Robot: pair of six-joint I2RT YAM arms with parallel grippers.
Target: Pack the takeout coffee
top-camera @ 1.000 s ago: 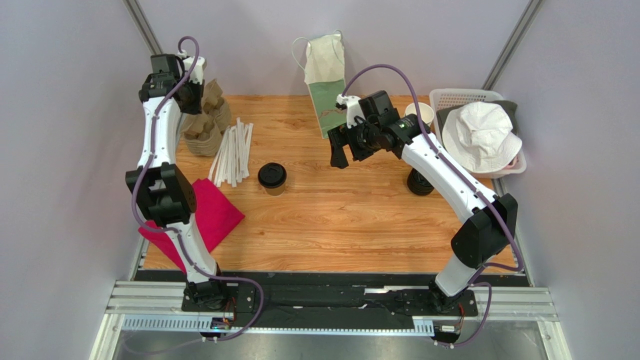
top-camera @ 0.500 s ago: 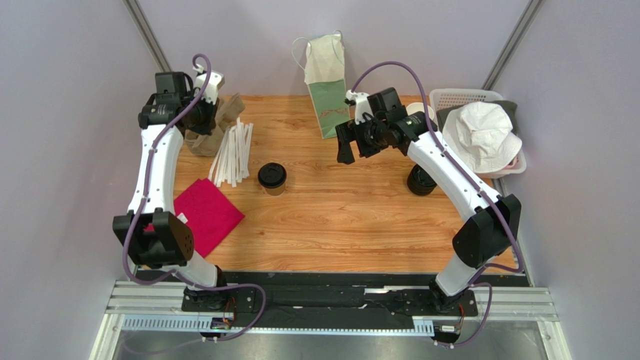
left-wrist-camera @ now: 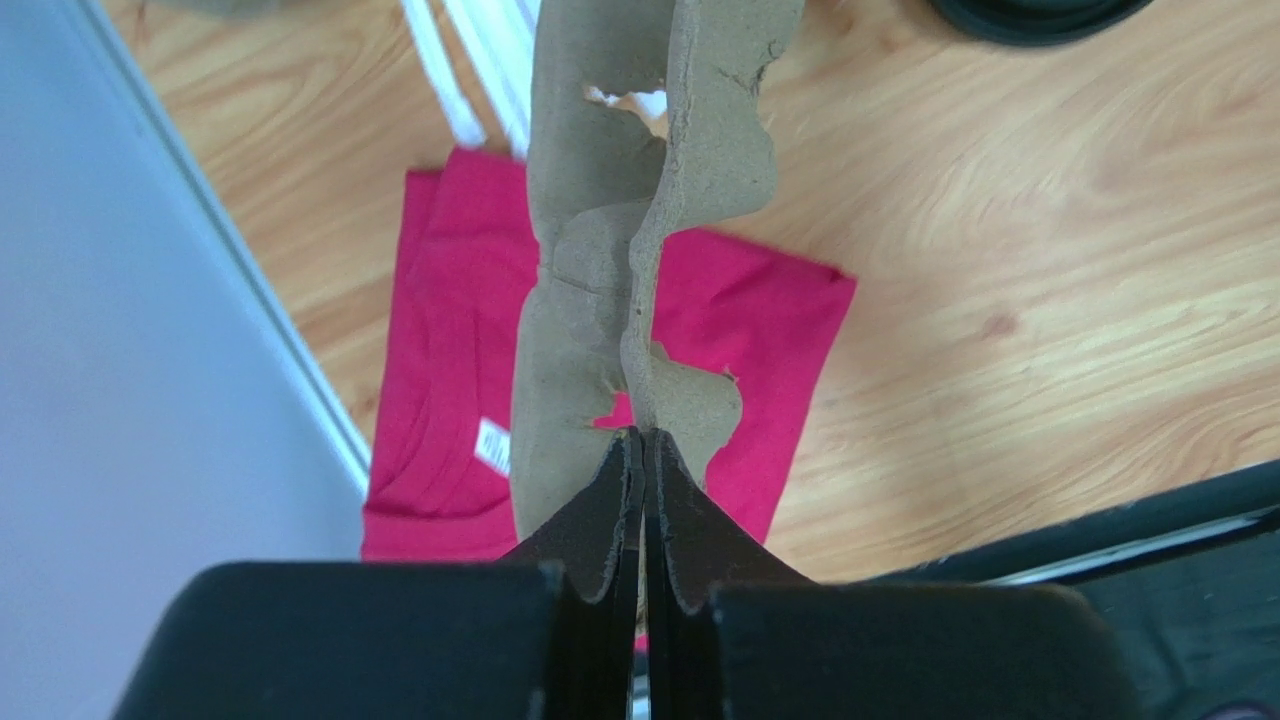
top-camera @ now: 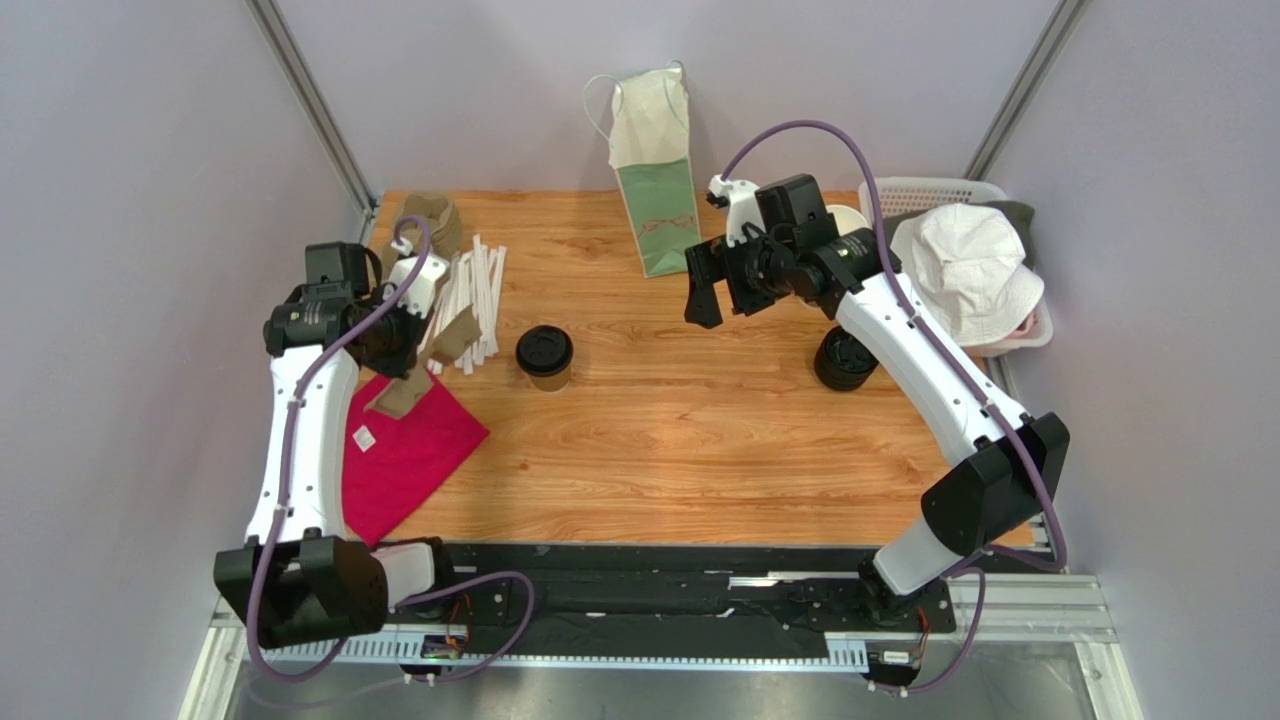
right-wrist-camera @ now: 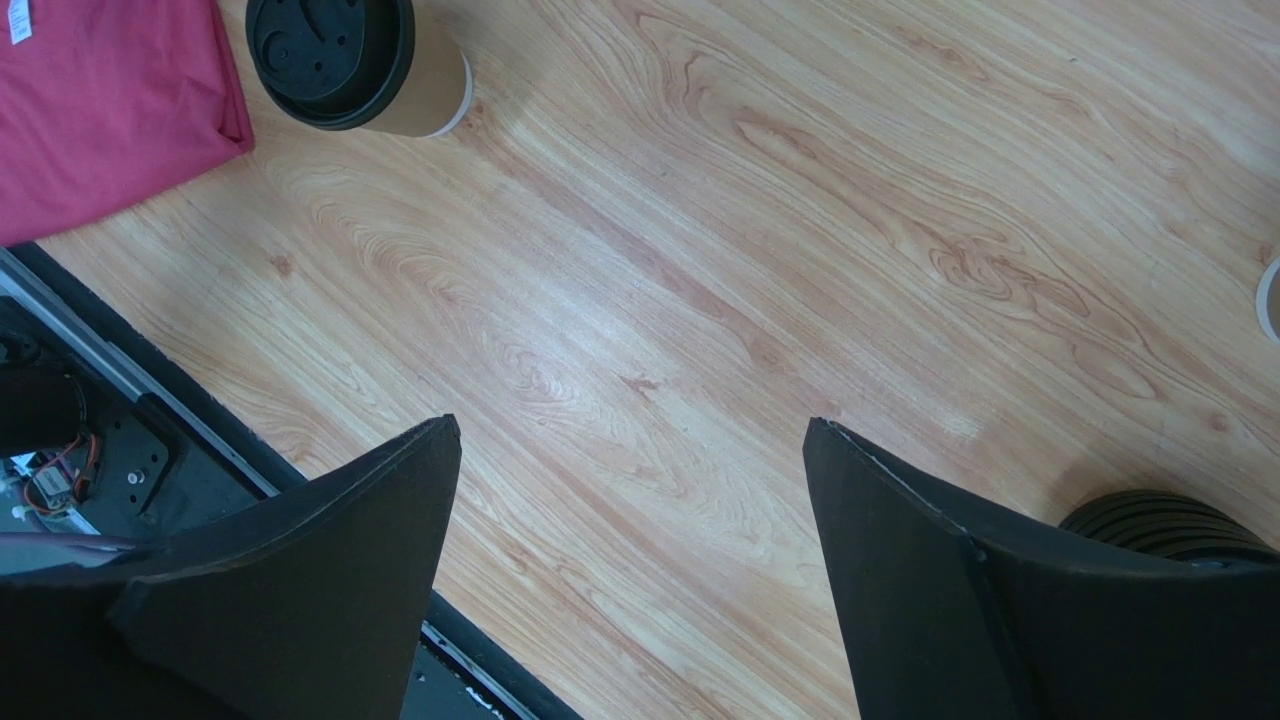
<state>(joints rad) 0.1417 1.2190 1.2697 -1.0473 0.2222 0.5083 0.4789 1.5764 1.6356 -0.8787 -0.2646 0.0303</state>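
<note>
Takeout coffee (top-camera: 544, 356): 1 small kraft-brown paper cup, closed with a round black lid, is seen upright on the counter (top-camera: 691, 450), at 9 o'clock from its centre. It is touched by neither hand.

Left hand (left-wrist-camera: 643, 450): the fingers are pressed together on the edge of a moulded brown cardboard carrier (left-wrist-camera: 586, 300), which is held clear of the counter above a red cloth (top-camera: 413, 443). The coffee lies at 3 o'clock from this hand.

Right hand (right-wrist-camera: 631, 450): the fingers are spread wide and nothing is held or touched. It is held above bare wood, with the coffee at 8 o'clock from it.

Surface and room: the counter is of light wood grain. White wrapped straws (top-camera: 469, 300) lie at 10 o'clock from the coffee, and a green paper bag (top-camera: 657, 195) stands at the far edge. At the right are a white basket (top-camera: 917, 192) carrying a white hat (top-camera: 962, 270) and a black ribbed object (top-camera: 842, 362). Pale lilac walls enclose the space.
</note>
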